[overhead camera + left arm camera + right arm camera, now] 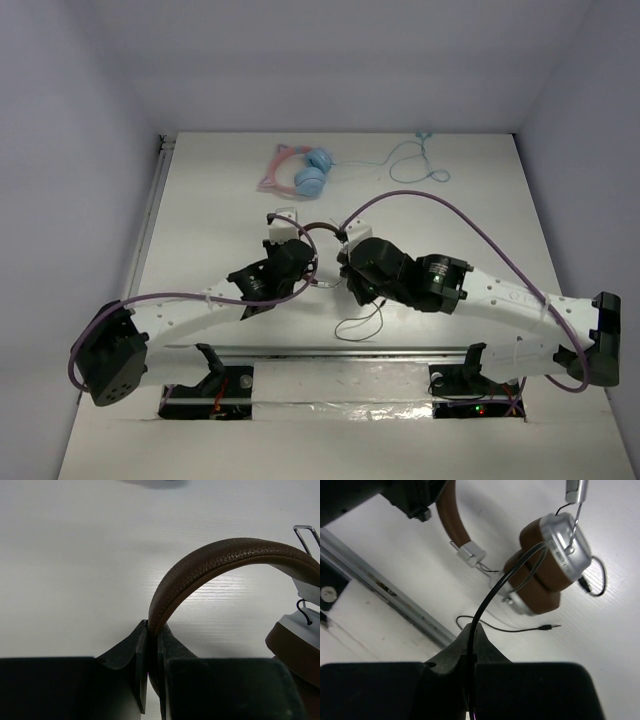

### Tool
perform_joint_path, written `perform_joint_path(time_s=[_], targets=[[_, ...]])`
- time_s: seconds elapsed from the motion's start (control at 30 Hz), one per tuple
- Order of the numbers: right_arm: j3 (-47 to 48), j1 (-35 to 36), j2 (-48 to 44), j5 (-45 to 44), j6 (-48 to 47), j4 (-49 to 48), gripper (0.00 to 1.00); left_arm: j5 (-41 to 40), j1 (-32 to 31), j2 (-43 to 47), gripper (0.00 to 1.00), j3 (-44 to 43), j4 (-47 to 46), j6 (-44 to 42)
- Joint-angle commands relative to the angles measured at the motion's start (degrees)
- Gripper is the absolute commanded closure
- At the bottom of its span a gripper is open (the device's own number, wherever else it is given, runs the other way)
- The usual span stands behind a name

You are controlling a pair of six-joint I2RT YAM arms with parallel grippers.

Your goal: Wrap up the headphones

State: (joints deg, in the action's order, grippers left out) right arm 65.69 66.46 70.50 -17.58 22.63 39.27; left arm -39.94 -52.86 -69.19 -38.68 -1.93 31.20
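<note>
The headphones hang between my two grippers at the table's middle. Their brown headband (322,225) arcs in the left wrist view (225,555), with a brown ear pad (295,640) at the right. My left gripper (152,630) is shut on the headband's middle. In the right wrist view the silver ear cups (560,545) are stacked together, and the thin black cable (492,592) loops round them. My right gripper (471,632) is shut on this cable. The cable's loose end with its plug (551,626) lies on the table (362,325).
Pink cat-ear headphones (300,172) with a pale blue cable (410,160) lie at the back of the table. A metal rail (330,350) runs along the near edge. Purple arm cables (470,220) arc over the right side.
</note>
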Motion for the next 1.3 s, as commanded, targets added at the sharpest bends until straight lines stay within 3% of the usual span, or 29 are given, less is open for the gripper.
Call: perform_joint_path(time_s=[0.0,0.27,0.47,0.6,1.2,1.27], targets=[[4.35,-1.32,0.42,-3.17,-5.13,1.43,1.0,3.46,0.04,4.58,1.0,0.44,-2.64,-1.49],[6.72,-5.01,1.39,-1.75,-8.83,0.64,1.0,11.44,0.04,6.17,1.0,-1.05,-0.88,-7.46],[8.75,-8.1,1.4,-8.86,-12.08,-1.38,1.0,21.12,0.04,4.41,1.0,-0.79,-2.37,-10.02],[7.44,-8.1,1.39,-14.04,-13.4,-3.23,1.0,23.24,0.04,5.38,1.0,0.0,-2.98,-9.93],[-1.0,-13.36,-2.03,-20.56,-4.18,-11.22,1.0,39.05,6.72,16.45,1.0,-1.05,-3.34,-7.56],[-1.44,-13.99,-2.38,-19.6,-4.09,-13.24,0.96,42.38,8.03,17.42,1.0,-1.93,-2.99,-7.47]])
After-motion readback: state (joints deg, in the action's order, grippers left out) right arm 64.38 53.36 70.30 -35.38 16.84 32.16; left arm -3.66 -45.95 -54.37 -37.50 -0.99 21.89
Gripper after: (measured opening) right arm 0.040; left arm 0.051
